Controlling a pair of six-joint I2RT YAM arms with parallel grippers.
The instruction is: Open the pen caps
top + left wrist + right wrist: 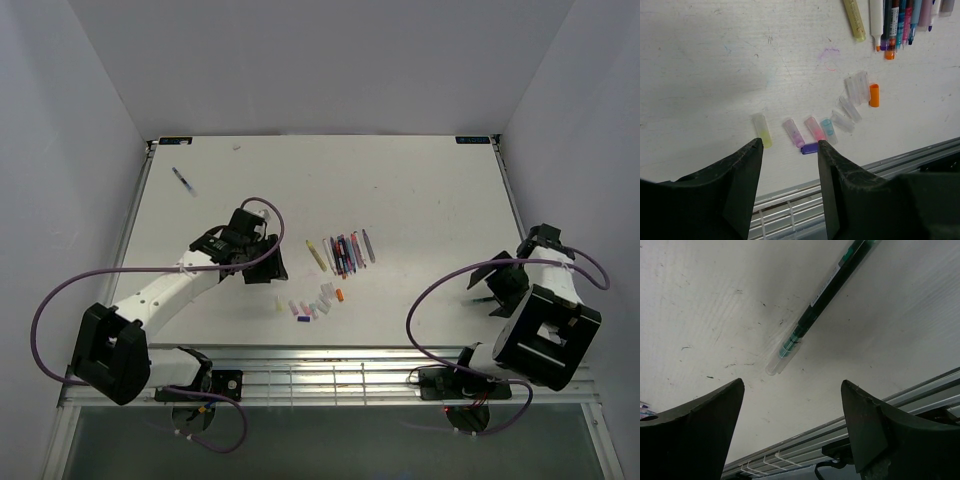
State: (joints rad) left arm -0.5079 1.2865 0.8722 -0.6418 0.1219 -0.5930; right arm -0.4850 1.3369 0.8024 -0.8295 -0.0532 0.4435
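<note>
**One capped pen waits in front of my right pincer**

My right pincer [792, 385] is open wide and holds nothing. Just ahead of it a green pen [832, 287] lies slanted on the table, with its clear cap [782, 357] on the end nearer to me. To do this well, I think I should take the barrel at its middle, square across, and leave the cap free for my left pincer [790, 144]. That one is also open and empty, above the loose caps [815, 128]. Beyond them the other pens [895, 25] lie in a row. The white table [420, 180] is scratched and a little ink-stained, and plain pale walls [320, 60] close it in.
</note>
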